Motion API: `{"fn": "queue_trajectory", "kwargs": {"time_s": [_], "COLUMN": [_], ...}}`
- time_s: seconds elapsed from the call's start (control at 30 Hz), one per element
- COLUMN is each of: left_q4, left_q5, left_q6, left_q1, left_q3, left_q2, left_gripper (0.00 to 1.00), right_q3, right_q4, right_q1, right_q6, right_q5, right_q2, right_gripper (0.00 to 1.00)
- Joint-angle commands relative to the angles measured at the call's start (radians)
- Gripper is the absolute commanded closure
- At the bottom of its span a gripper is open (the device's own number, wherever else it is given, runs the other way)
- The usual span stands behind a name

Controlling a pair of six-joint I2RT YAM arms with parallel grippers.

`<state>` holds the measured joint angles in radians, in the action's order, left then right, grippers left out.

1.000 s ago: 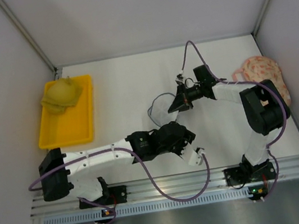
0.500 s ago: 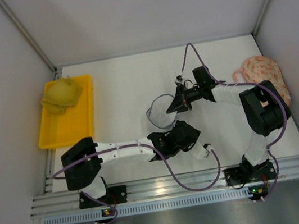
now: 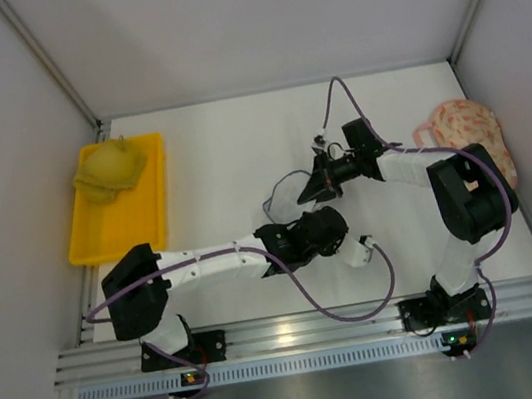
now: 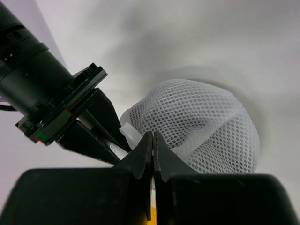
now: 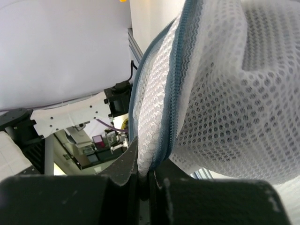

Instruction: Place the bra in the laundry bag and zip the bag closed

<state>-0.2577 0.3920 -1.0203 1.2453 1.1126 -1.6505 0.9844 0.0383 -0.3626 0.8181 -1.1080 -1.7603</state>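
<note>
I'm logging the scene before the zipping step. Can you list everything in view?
laundry bag: one, white mesh with a grey-blue zipper rim, mid-table between the arms
tray: one, yellow, table's left side
mustard bra: one, yellow, far end of the tray
floral bra: one, pink, table's right edge
black bra: none visible
right end effector: black, shut on the bag's zipper rim
left end effector: black, shut, tips at the bag's edge

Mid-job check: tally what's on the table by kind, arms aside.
Bras: 2 (mustard-yellow bra, pink floral bra)
Mesh laundry bag: 1
Yellow tray: 1
Total: 4. No black bra shows.
</note>
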Motion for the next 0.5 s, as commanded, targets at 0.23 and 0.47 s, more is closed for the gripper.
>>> {"fn": "queue_trajectory", "kwargs": {"time_s": [0.23,0.47], "left_q4": [-0.138,-0.17], "left_q5": [-0.202,-0.309], "left_q6": [0.425,0.633], "left_q1": [-0.041,-0.119], "left_q3": [0.012,-0.01], "left_q2": [0.216,0.242], "left_gripper": [1.0,1.0], "right_q3": [0.068,0.074], "right_q4": [0.038,0.029], "right_q1": [0.062,0.083], "right_q6": [-0.063,-0.066], "right_q5": [0.024,0.014], "right_q2": [0.025,0.024], "right_gripper": [1.0,1.0]}}
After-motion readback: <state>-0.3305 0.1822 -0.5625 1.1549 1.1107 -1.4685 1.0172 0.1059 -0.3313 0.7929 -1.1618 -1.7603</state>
